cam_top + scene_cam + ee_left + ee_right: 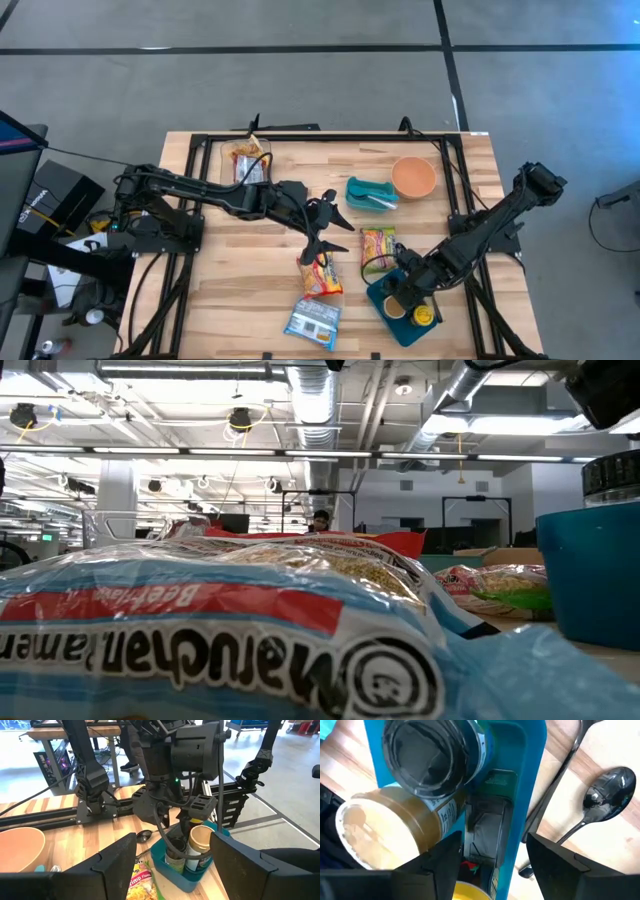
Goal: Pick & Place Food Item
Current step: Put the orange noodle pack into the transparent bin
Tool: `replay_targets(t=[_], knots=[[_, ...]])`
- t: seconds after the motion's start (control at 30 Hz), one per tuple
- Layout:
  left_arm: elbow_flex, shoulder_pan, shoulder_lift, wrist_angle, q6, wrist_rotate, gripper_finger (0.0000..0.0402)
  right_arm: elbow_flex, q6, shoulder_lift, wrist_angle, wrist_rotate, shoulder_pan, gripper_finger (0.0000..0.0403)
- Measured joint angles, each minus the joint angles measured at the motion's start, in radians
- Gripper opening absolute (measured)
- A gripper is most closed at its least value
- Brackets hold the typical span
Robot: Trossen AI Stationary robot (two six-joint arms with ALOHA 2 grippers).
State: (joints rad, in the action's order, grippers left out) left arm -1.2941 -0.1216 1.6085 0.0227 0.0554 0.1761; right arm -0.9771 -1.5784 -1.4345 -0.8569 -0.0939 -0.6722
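Plastic-wrapped, the orange noodle packet (319,274) lay near the middle of the counter (240,290), just under the left gripper (322,243), its long axis running roughly near to far and its far end toward the jaws. Whether those jaws touched it could not be told from above; in the left wrist view the two dark fingers (116,862) stood well apart with nothing between them. Just nearer lay a blue ramen packet (313,320), which filled the low view, its printed name upside down. Right of the orange packet sat a green-and-red snack bag (378,246).

The right wrist view showed the inside of the blue bin (530,755): a dark-lidded jar (427,752) and a tan-lidded jar (375,832) lying side by side, with a black spoon (605,800) on the wood beside the bin. The right gripper (400,296) hung over that bin at the near right, jaws parted and holding nothing. Farther off stood an orange bowl (413,177) and a teal dish (370,193).
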Motion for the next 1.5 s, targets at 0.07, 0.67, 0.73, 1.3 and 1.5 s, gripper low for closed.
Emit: replay_targets(t=[0.07,0.67,0.73,1.3,1.5], knots=[[0.000,0.000,0.000,0.000,0.000,0.000,0.0246,0.000,0.000,0.012,0.001,0.008,-0.001,0.0213],[0.000,0.000,0.000,-0.124,0.000,0.000,0.0246,0.000,0.009,0.101,-0.002,0.102,-0.052,0.0184],[0.000,0.000,0.000,-0.160,0.000,0.000,0.0246,0.000,0.003,0.112,-0.002,0.128,-0.066,0.0180],[0.000,-0.003,0.000,-0.544,-0.089,0.000,0.0246,0.000,0.033,0.181,-0.065,0.459,-0.134,0.0161],[0.000,-0.004,0.000,-0.640,-0.182,-0.118,0.0246,0.000,0.070,0.181,-0.086,0.568,-0.125,0.0161]])
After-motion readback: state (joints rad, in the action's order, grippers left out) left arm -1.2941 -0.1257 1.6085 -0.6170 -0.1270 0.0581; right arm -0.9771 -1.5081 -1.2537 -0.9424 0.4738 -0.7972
